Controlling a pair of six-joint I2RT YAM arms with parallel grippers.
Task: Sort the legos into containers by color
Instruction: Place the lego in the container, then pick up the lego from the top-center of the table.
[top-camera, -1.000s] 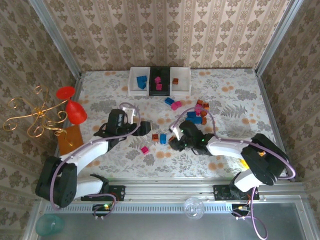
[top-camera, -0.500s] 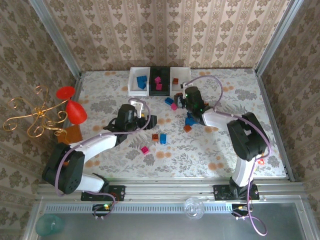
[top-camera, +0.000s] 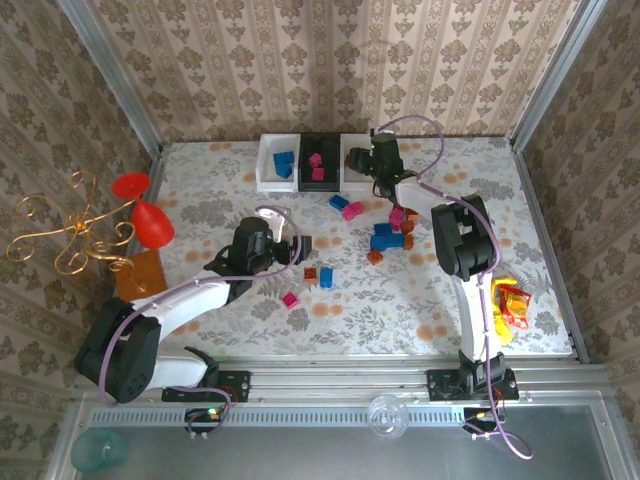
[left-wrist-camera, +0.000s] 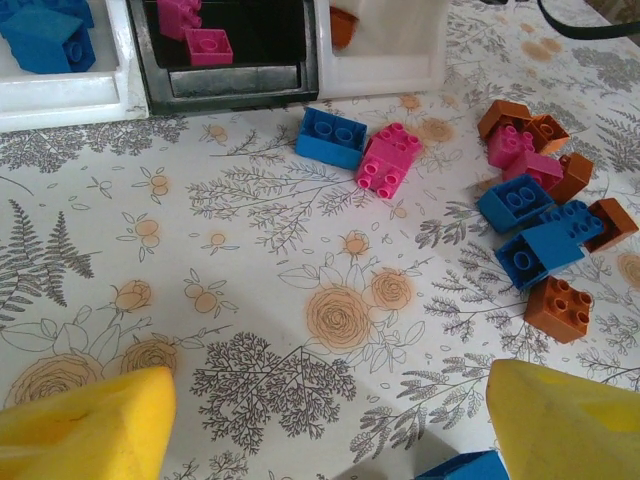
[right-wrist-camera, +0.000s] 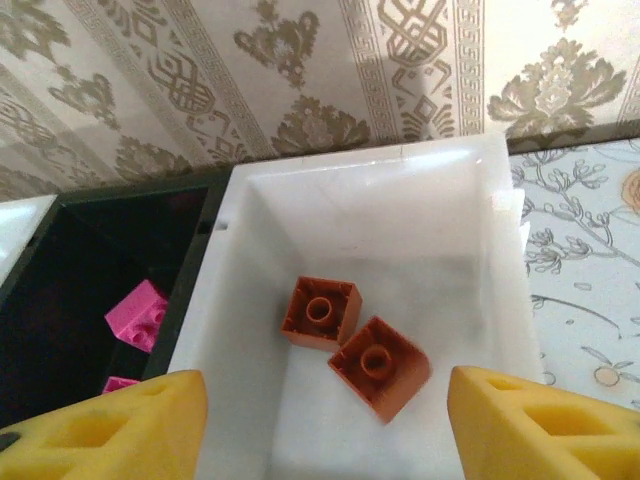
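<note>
My right gripper (top-camera: 360, 162) (right-wrist-camera: 325, 400) hangs open over the right white bin (top-camera: 368, 180) (right-wrist-camera: 470, 190). In that bin lie two orange-brown bricks (right-wrist-camera: 320, 310) upside down; the nearer one (right-wrist-camera: 380, 365) is a little blurred. The black bin (top-camera: 320, 182) (right-wrist-camera: 60, 250) holds pink bricks (right-wrist-camera: 138, 312), and the left white bin (top-camera: 266, 165) holds blue ones (left-wrist-camera: 45, 40). Low over the table, my left gripper (top-camera: 300, 248) (left-wrist-camera: 330, 400) is open with nothing between its fingers. A blue brick (left-wrist-camera: 465, 468) (top-camera: 326, 277) lies by its right finger (left-wrist-camera: 570, 420).
A loose blue and pink pair (top-camera: 345, 206) (left-wrist-camera: 360, 148) and a mixed cluster (top-camera: 390, 232) (left-wrist-camera: 540, 225) lie mid-table. An orange brick (top-camera: 311, 273) and a pink one (top-camera: 290, 299) sit nearer. An orange block (top-camera: 140, 278), red glasses (top-camera: 145, 215) and a yellow object (top-camera: 510, 305) stand at the sides.
My right gripper travelled from the near middle of the table up to the right white bin and opened; a second orange brick now lies there. The left gripper shifted slightly.
</note>
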